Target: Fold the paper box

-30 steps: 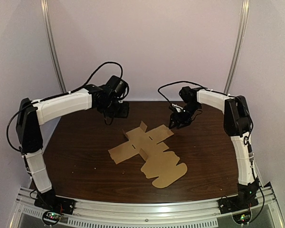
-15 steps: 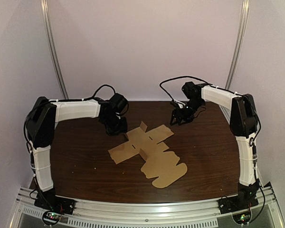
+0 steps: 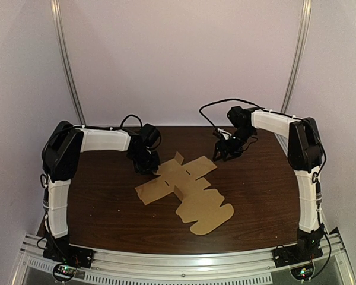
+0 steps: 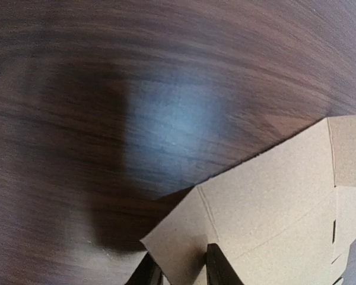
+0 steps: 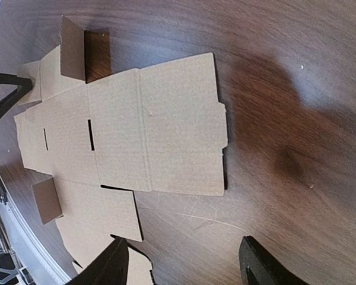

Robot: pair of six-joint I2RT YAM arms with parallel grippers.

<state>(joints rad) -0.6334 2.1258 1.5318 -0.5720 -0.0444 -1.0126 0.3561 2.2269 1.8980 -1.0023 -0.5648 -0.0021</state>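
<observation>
Wrist views show right pincer [image 5: 183, 246] gaping empty; left pincer [image 4: 179, 266] perhaps straddles paper box [image 4: 273, 196], grip unclear.

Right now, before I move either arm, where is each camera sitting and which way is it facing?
Top external: above and behind the bases, looking down at the table and the flat cardboard blank; both arms show, left end effector and right end effector at the blank's far edge.
Left wrist: close over a corner flap, blurred; its fingertips at the bottom.
Right wrist: looks across the blank from its far-right side; both fingers at the bottom, apart.
Shared: all three see the blank.
</observation>
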